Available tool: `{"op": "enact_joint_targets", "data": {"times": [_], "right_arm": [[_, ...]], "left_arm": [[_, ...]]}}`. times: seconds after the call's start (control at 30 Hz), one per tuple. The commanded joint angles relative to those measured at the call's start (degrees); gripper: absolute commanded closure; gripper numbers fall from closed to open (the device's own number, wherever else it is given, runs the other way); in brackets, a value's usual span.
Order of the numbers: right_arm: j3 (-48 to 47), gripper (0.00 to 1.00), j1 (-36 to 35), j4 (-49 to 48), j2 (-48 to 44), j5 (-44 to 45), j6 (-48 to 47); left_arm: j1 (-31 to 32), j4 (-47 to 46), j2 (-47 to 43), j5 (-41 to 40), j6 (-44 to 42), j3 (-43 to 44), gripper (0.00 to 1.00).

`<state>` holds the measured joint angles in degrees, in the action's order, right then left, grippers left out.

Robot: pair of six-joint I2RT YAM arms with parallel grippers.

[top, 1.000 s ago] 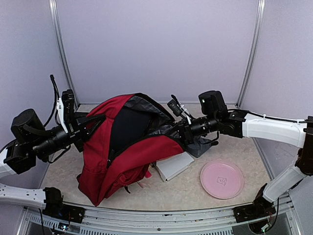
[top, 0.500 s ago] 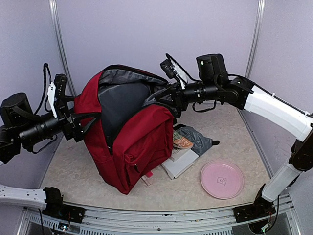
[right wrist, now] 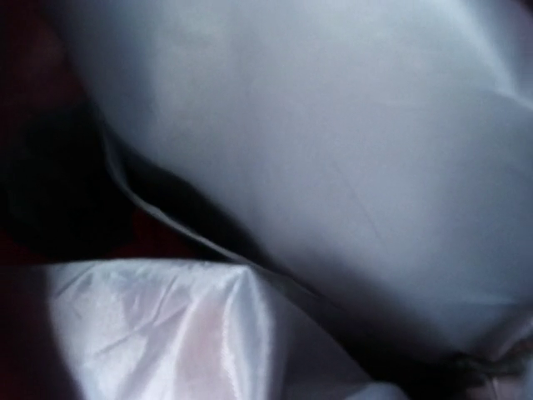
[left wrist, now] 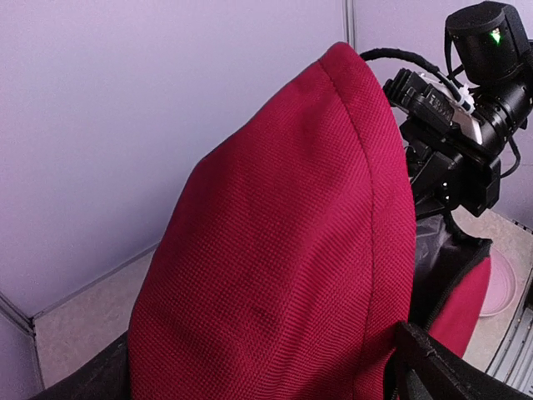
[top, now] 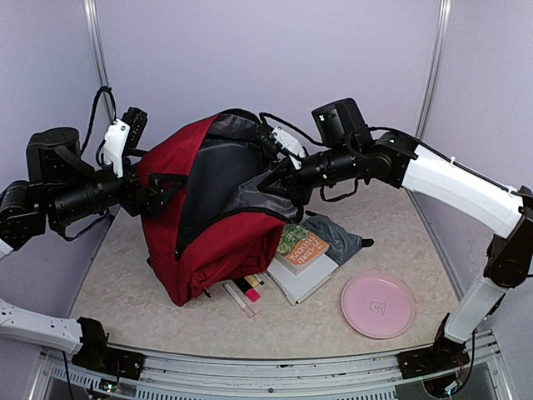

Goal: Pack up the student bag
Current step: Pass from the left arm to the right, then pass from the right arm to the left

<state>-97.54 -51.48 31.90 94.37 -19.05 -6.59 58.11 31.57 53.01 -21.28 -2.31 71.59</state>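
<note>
- Top external: bag point(top: 225, 242) stands upright, left of the table's point(top: 333, 337) middle, its mouth gaping to the right.
- Right gripper point(top: 271, 182) is clenched on the grey lining at the mouth's rim.
- Left gripper point(top: 166, 187) is at the bag's left flank, jaws spread wide, red cloth between its fingers point(left wrist: 433, 367).
- Book point(top: 300, 246) lies just beside the bag's right foot.
- Plate point(top: 377, 305) sits near the front right corner.
</note>
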Motion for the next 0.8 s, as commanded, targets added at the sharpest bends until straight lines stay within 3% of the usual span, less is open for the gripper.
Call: {"op": "enact_joint_targets", "data": {"times": [0.0,0.2,0.33,0.77], "right_arm": [[0.94,1.00,-0.25,0.14,-2.22,2.83,-1.88],[5.33,1.00,0.70,-1.49,-4.10,2.68,-1.72],[6.16,1.00,0.68,-2.00,-4.22,2.09,-1.25],[10.46,1.00,0.69,-6.90,-6.14,-2.03,1.49]], "left_arm": [[-0.94,-0.39,-4.28,3.06,2.94,-2.12,0.01],[-1.42,-5.49,-13.88,10.82,3.76,-6.31,0.01],[-1.42,-8.36,-14.90,16.52,2.54,-7.49,0.01],[-1.42,-1.13,12.05,10.56,0.19,9.40,0.01]]}}
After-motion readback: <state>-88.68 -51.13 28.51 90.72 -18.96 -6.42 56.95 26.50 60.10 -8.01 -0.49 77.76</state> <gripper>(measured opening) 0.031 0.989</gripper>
